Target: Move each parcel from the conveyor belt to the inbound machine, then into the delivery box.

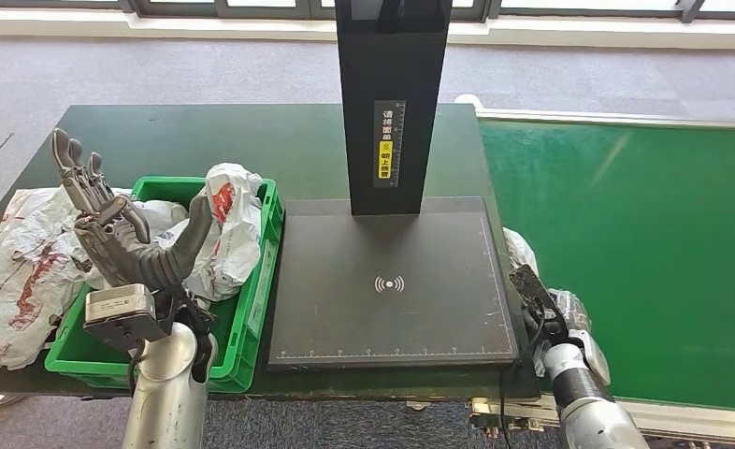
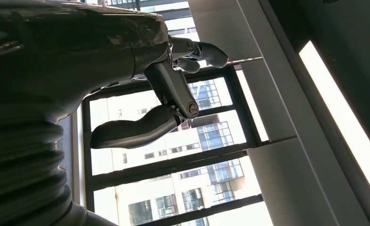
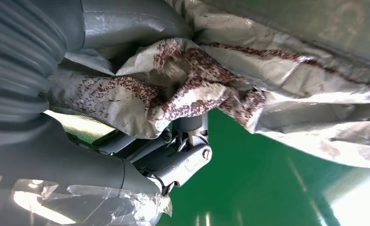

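Observation:
My right hand (image 1: 543,313) sits low at the near left edge of the green conveyor belt (image 1: 644,253), beside the scanner platform. In the right wrist view the right hand (image 3: 173,160) grips a crumpled white parcel (image 3: 183,89) with red print, pressed against the palm over the belt (image 3: 268,188). Part of that parcel (image 1: 521,251) peeks out by the platform edge in the head view. My left hand (image 1: 121,234) is raised above the green delivery box (image 1: 261,290), fingers spread and holding nothing; the left wrist view shows the left hand (image 2: 164,94) against windows.
The inbound machine's black platform (image 1: 392,281) lies between box and belt, with its tall black post (image 1: 392,94) behind. White parcels (image 1: 228,224) sit in the box. Another white parcel (image 1: 18,271) lies on the dark table left of the box.

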